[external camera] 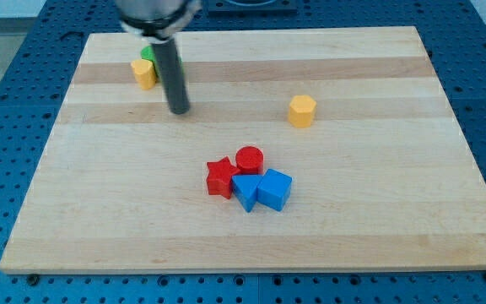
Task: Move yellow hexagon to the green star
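Observation:
The yellow hexagon [302,111] stands alone on the wooden board, right of centre in the upper half. A green block [147,55], mostly hidden behind the rod, sits near the view's top left; its shape cannot be made out. A second yellow block [143,73] touches it just below. My tip [179,111] rests on the board a little below and right of that pair, far to the left of the yellow hexagon.
A cluster sits at the board's centre: a red star [220,178], a red cylinder [249,160], a blue triangle [246,192] and a blue cube [274,188], all touching. The board [395,228] lies on a blue perforated table.

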Motion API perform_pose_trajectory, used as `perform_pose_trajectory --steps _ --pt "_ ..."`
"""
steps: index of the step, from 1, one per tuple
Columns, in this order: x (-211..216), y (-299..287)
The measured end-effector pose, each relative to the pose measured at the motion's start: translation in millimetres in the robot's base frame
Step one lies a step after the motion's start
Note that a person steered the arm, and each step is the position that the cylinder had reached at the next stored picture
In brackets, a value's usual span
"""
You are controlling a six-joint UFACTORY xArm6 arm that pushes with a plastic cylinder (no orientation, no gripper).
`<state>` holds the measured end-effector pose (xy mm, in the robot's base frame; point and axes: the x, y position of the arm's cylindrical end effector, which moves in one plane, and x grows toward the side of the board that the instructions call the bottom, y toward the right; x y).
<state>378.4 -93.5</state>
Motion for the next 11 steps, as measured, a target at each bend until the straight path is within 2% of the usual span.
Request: perform_pose_trajectory --steps 2,3,4,6,8,10,11 --pt "20.6 90.0" --pt "67.8 110.1" --pt "62.7 144.5" --pt "15.7 181.2" --pt "-19.8 196.3" --pt "-22.2 196.9" --pt "-46.5 196.9"
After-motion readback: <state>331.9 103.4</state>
